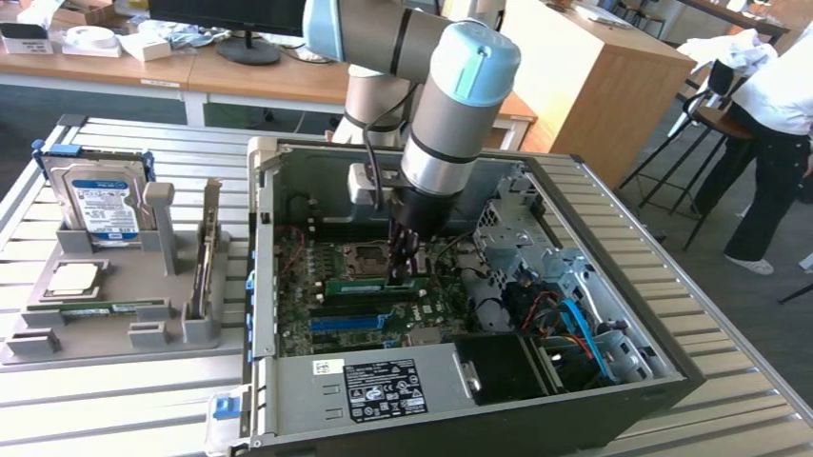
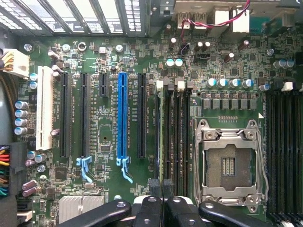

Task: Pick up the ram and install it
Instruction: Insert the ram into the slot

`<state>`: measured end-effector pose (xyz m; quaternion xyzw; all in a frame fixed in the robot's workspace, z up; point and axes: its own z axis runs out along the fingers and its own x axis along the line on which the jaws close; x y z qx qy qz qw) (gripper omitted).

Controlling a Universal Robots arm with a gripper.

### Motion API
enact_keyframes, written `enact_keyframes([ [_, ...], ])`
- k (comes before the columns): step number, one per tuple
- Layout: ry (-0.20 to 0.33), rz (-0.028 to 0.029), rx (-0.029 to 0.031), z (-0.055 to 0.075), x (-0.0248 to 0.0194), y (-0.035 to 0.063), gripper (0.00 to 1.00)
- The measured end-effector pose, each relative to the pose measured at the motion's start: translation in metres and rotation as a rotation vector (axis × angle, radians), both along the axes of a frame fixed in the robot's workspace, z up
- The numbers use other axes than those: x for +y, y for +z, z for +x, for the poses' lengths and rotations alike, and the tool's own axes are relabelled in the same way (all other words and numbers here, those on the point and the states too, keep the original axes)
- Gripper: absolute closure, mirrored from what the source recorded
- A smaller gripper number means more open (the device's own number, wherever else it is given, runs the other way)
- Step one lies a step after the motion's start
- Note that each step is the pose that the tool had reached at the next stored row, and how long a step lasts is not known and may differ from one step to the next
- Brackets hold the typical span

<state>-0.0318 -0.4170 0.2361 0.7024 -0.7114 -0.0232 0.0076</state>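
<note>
The ram [image 1: 371,284] is a narrow green stick standing on edge, low over the motherboard [image 1: 333,319] inside the open computer case [image 1: 381,381]. My gripper [image 1: 409,277] reaches down into the case and is shut on the ram's end nearer the exterior view's right. In the wrist view the ram [image 2: 161,132] shows edge-on as a thin pale line running away from my gripper [image 2: 161,187]. It lies along the black memory slots [image 2: 173,127] beside the empty processor socket [image 2: 230,163]. The two black fingertips [image 2: 154,186] press close together on it.
A grey holder tray [image 1: 38,343] on the exterior view's left carries a blue-labelled hard drive [image 1: 102,200], a silver processor chip [image 1: 74,278] and another green stick [image 1: 109,307]. Case walls and cables [image 1: 565,314] surround the board. A person [image 1: 778,124] stands at the far right.
</note>
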Motion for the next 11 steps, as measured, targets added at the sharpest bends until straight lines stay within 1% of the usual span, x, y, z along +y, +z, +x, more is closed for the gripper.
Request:
enact_keyframes([
  [2, 0.000, -0.0002, 0.0061, 0.0004, 0.0001, 0.0000, 0.89],
  [5, 0.000, -0.0001, 0.0114, 0.0007, 0.0001, -0.0001, 0.89],
  [11, 0.000, 0.0001, 0.0115, 0.0010, 0.0001, -0.0007, 0.89],
])
